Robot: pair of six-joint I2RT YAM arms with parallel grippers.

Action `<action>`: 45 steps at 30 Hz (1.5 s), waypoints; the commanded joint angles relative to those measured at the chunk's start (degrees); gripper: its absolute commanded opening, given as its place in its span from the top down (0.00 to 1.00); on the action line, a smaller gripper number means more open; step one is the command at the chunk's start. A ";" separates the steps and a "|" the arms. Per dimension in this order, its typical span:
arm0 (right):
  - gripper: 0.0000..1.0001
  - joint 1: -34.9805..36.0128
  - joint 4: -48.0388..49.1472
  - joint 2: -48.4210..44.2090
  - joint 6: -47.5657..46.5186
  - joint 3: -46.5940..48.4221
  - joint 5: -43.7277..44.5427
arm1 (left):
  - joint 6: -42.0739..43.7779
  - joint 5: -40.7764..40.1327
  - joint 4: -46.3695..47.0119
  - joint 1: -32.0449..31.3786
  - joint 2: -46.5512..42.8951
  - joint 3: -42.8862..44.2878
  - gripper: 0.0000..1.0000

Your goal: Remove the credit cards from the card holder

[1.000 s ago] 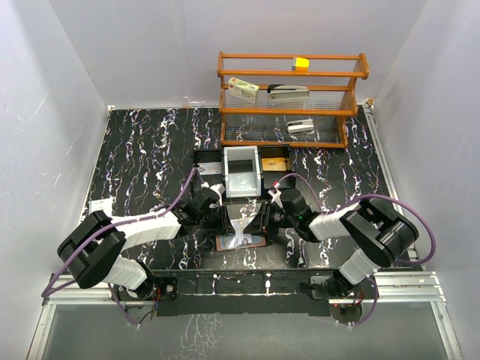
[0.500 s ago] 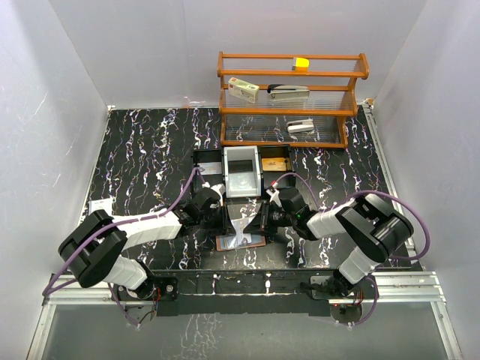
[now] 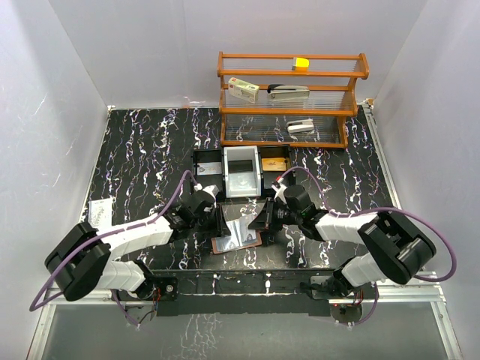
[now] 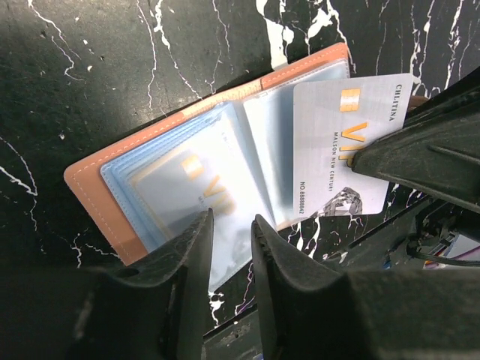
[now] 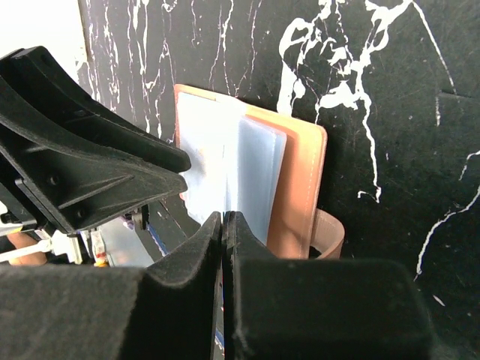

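card holder [image 4: 97, 180] lies open, just on the near side of the white tray [image 3: 227, 176]. my right gripper [image 5: 223, 217] is clamped on a white card [image 4: 337, 150], fully out of its right-hand sleeve. my left gripper [image 4: 229, 221] sits over the left page, jaws a slit apart, gripping nothing i can see. to do it well: pin the holder flat, draw the card straight along the sleeve – no twisting. count: one holder, two cards seen – one gripped, one sleeved.
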 commanded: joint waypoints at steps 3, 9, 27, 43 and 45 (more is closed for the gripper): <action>1.00 -0.27 -1.58 -2.96 -2.44 1.32 -0.02 | 2.13 -1.15 -4.19 -0.29 -2.96 1.05 0.71; 1.00 -0.27 -1.73 -4.11 -3.88 1.96 -1.52 | 1.72 -1.66 -4.98 -0.30 -5.82 0.72 0.57; 1.00 1.83 -8.62 -9.52 -14.74 6.96 4.81 | -0.36 -16.09 -17.10 -0.09 -22.00 -4.05 0.35; 1.00 11.86 -3.31 -18.79 -58.07 15.16 26.61 | 12.86 -9.77 -32.16 26.13 -25.98 9.01 0.01; 1.00 12.96 -1.28 -16.81 -64.78 16.60 27.40 | 15.06 -12.89 -34.00 27.02 -25.31 10.99 0.01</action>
